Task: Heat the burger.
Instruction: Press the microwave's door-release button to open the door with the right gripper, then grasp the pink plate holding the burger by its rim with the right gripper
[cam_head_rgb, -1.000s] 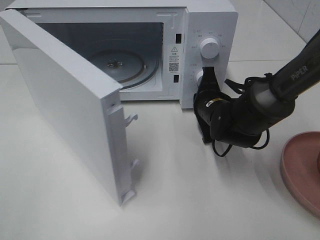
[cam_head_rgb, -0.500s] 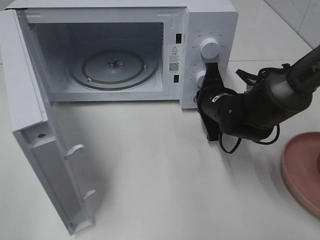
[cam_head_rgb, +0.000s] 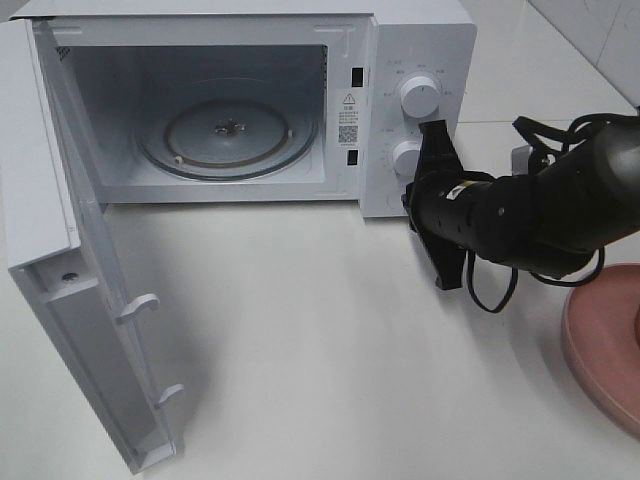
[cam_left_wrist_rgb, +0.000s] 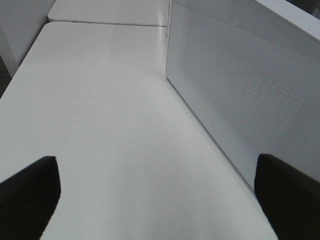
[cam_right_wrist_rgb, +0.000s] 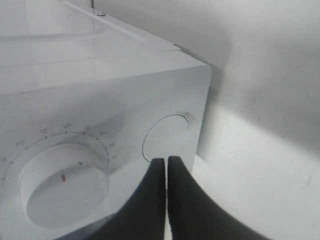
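Note:
The burger is out of view in every frame. The white microwave (cam_head_rgb: 420, 40) stands at the back with its door (cam_head_rgb: 60, 300) swung wide open to the left and its glass turntable (cam_head_rgb: 228, 135) bare. My right gripper (cam_head_rgb: 412, 198) is shut and empty at the control panel. In the right wrist view its tips (cam_right_wrist_rgb: 166, 162) sit just off a round button (cam_right_wrist_rgb: 167, 136) beside a dial (cam_right_wrist_rgb: 65, 187). My left gripper (cam_left_wrist_rgb: 160, 180) is open and empty, its fingertips (cam_left_wrist_rgb: 30, 200) wide apart above the table beside a white dotted microwave panel (cam_left_wrist_rgb: 240, 90).
A pink round plate (cam_head_rgb: 600, 340) lies at the right edge, partly cut off. The open door reaches toward the front left of the white table (cam_head_rgb: 300, 340). Two dials (cam_head_rgb: 418, 95) sit on the microwave's front. Black cables hang from the right arm.
The microwave door has swung from half open to wide open. My right gripper has drawn back a little to the right from the panel.

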